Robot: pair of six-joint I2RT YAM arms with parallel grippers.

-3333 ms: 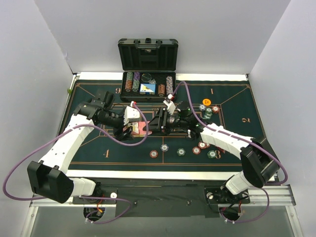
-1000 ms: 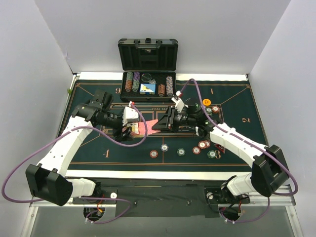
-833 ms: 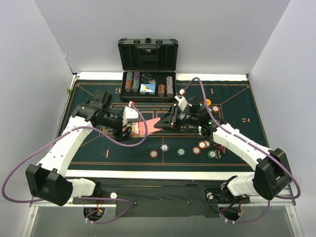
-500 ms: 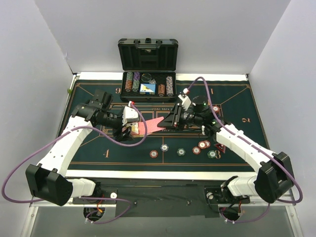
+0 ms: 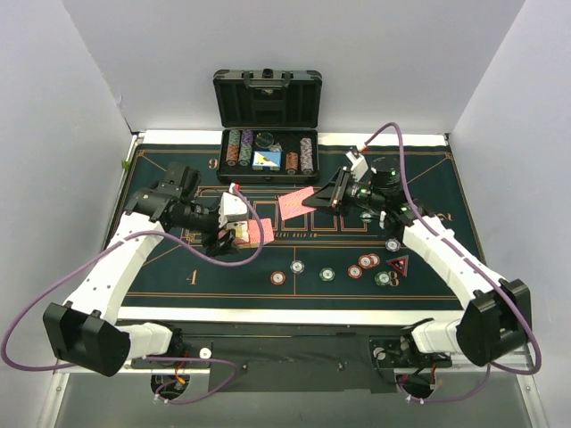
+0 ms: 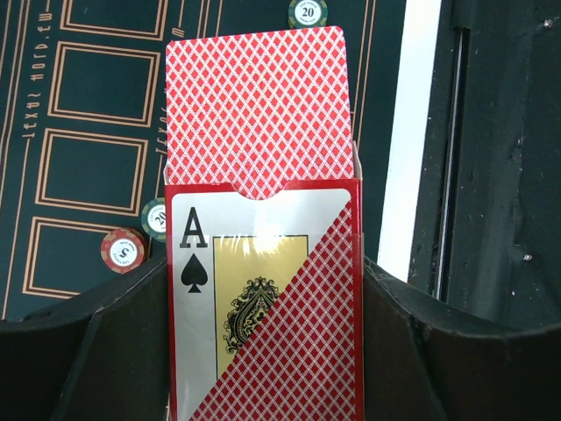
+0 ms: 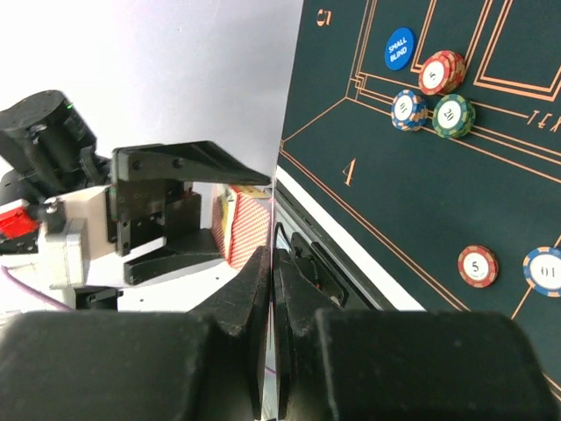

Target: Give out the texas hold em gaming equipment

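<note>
My left gripper [image 5: 239, 230] is shut on a red card box [image 6: 263, 298] with an ace of spades on its face. Red-backed cards [image 6: 259, 114] stick out of its open top. My right gripper [image 5: 334, 198] is shut on a single red-backed card [image 5: 296, 203], held above the felt to the right of the box. That card shows only as a thin edge [image 7: 275, 219] between the closed jaws. Several striped chips [image 5: 327, 274] and a dark red triangular marker [image 5: 398, 264] lie on the mat near the front right. A blue disc [image 7: 398, 48] lies beside three chips [image 7: 441, 72].
A black case [image 5: 268, 100] stands open at the back centre with racked chip rows [image 5: 239, 147] inside. The green felt mat [image 5: 161, 267] ends in a white strip along its front edge [image 6: 412, 132]. Purple cables loop off both arms.
My right gripper has drawn one card away from the box, carried it right and toward the back, and tightened on it. The left arm and the box have stayed put.
</note>
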